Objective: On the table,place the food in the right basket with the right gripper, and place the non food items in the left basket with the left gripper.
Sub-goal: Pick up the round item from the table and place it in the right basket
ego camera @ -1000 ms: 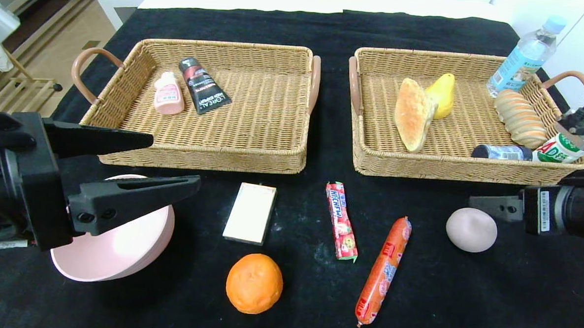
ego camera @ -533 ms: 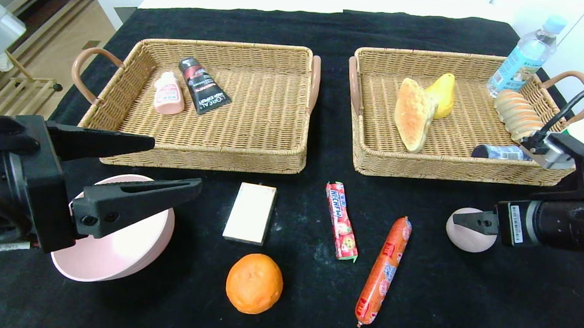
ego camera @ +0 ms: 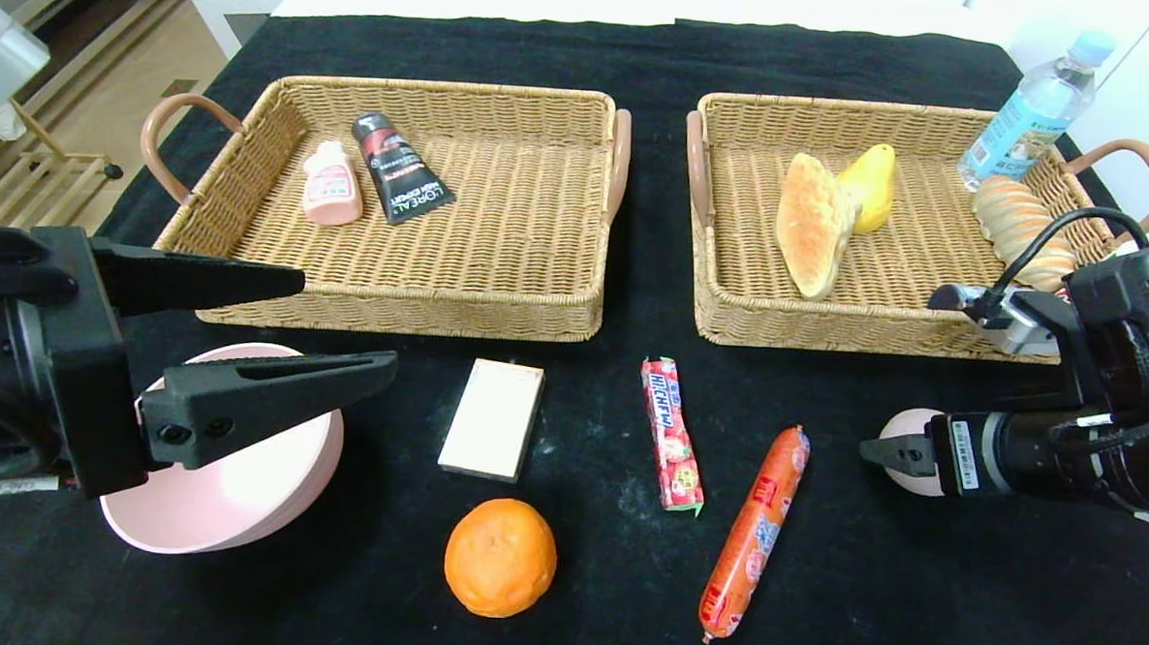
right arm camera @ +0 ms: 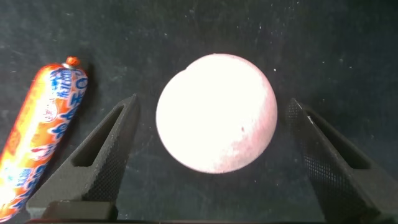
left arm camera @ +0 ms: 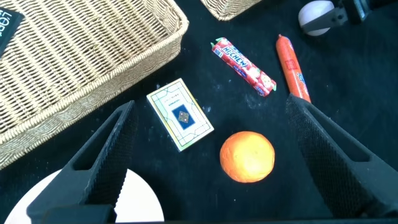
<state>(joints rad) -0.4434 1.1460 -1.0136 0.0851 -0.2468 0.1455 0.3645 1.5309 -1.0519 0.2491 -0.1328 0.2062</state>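
A pale pink egg-shaped ball (right arm camera: 216, 113) lies on the black table; my right gripper (right arm camera: 211, 104) is open with one finger on each side of it, not touching. In the head view the right gripper (ego camera: 903, 455) covers most of the ball (ego camera: 904, 426). My left gripper (ego camera: 347, 317) is open and empty, held above the pink bowl (ego camera: 238, 487). Loose on the table are a card box (ego camera: 492, 418), an orange (ego camera: 500, 557), a red candy stick (ego camera: 671, 433) and a sausage (ego camera: 756, 529). The left basket (ego camera: 400, 315) holds a pink bottle (ego camera: 332, 184) and a black tube (ego camera: 402, 170).
The right basket (ego camera: 826, 335) holds a bread loaf (ego camera: 811, 224), a yellow pear (ego camera: 869, 185), a ridged roll (ego camera: 1020, 226) and a small bottle (ego camera: 954, 298) mostly hidden by my right arm. A water bottle (ego camera: 1035, 110) stands in its back right corner.
My right gripper has moved toward the table's middle and down over the pink ball, hiding most of it in the head view. The left gripper has not moved.
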